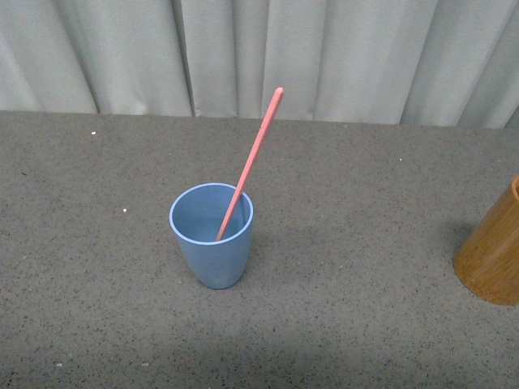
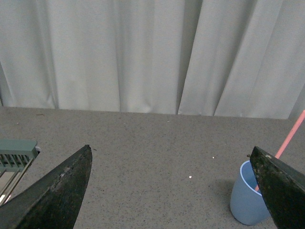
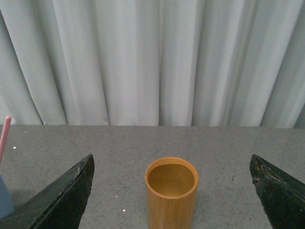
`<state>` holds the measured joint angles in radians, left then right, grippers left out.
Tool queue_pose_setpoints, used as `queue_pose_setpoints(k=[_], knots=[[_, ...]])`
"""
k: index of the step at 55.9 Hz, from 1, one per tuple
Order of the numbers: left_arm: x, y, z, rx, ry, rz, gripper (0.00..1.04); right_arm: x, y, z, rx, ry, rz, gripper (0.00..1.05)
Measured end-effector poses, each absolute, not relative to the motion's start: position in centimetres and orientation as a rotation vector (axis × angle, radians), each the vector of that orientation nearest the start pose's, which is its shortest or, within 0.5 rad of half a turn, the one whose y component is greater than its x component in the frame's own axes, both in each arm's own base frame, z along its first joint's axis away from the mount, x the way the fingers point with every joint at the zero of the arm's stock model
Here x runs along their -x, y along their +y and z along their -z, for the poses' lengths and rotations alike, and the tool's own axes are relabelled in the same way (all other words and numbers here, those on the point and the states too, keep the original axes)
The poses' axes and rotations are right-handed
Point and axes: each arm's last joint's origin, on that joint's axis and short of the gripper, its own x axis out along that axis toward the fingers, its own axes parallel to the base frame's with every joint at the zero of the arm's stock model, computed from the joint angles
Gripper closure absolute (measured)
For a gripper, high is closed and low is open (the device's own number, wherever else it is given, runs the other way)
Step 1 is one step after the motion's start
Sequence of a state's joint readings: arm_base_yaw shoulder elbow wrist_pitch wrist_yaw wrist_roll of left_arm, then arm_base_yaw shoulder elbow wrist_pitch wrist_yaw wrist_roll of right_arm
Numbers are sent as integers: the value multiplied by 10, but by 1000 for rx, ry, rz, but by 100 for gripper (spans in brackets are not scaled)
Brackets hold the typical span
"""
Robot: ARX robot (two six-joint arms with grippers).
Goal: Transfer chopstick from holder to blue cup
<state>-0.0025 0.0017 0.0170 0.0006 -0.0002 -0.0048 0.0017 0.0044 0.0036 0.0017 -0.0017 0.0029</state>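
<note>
Spread-wide, empty left hand [image 2: 171, 191] and right hand [image 3: 171, 191]; the chopstick [image 1: 250, 164] leans inside the blue cup [image 1: 212, 237], beside the left hand, the holder [image 3: 171, 193] stands empty before the right hand: transfer apparently complete.

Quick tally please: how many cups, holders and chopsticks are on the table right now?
Cups: 1, blue cup
Holders: 1, wooden holder, looks empty
Chopsticks: 1, pink chopstick, leaning in the cup
Total: 3
</note>
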Motion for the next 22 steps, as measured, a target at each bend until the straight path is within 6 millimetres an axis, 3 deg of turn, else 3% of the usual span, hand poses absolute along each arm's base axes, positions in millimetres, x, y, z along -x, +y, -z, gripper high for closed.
queue_pose_setpoints(k=[22], knots=[[-97, 0, -169, 5, -16, 2, 7, -98, 0, -165, -3, -1, -3, 10]])
